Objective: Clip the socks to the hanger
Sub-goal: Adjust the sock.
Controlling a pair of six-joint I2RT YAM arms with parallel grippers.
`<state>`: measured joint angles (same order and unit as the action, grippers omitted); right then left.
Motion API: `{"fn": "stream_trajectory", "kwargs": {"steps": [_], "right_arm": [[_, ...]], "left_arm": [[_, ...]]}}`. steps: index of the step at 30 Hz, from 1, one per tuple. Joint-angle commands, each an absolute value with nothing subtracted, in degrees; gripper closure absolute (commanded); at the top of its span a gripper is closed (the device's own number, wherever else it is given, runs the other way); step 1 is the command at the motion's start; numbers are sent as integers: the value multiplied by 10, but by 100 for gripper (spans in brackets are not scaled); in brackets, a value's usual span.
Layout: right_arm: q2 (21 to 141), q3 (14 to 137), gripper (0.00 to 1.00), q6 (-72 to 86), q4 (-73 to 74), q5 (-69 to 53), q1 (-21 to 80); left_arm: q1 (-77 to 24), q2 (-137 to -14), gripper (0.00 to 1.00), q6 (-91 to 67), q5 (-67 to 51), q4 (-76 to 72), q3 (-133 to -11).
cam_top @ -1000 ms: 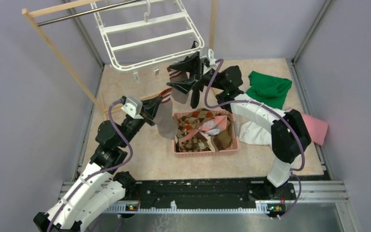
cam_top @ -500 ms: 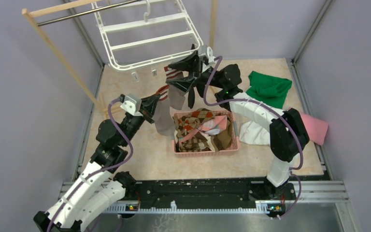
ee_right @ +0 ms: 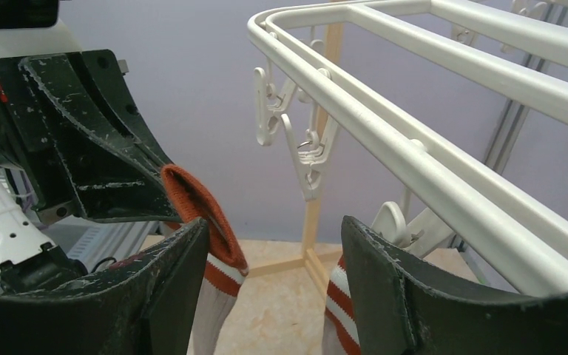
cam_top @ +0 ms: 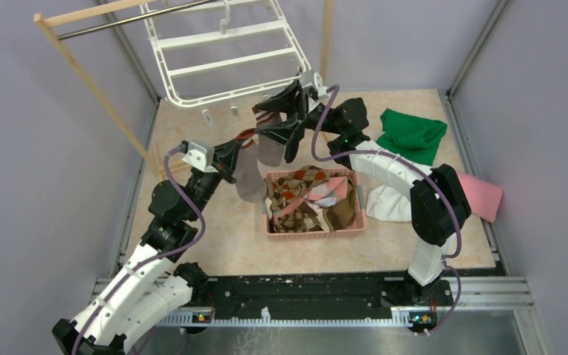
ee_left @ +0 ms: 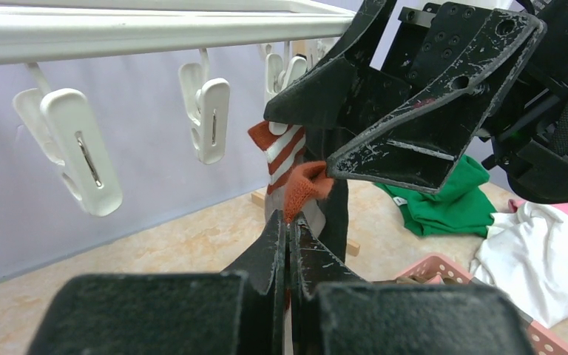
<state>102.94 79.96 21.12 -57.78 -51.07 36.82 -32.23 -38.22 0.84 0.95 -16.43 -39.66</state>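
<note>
Both arms (cam_top: 166,203) reach up near hanger (cam_top: 222,52) (left pincer (ee_left: 290,229) pinching sock (ee_left: 307,188)).

The hanger (cam_top: 229,93) runs off the upper edge of the top view, and its clips (cam_top: 205,116) are too small there to tell open from closed. The right gripper (cam_top: 270,118) covers the cuff of the striped sock (cam_top: 250,177). At the tabletop's right side, the right arm hides part of the white cloth (cam_top: 388,205).
</note>
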Motion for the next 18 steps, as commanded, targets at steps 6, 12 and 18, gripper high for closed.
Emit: {"fn": "stream_trajectory", "kwargs": {"steps": [6, 12, 18], "right_arm": [[1030, 824, 35, 235, -623, -539, 360], [1030, 833, 35, 249, -636, -547, 360], [1034, 838, 35, 251, -629, -553, 362]], "left_arm": [[-323, -390, 100, -16, 18, -214, -420], [-322, -375, 100, -26, 36, -204, -413], [-322, -367, 100, -34, 30, -211, -406]]}}
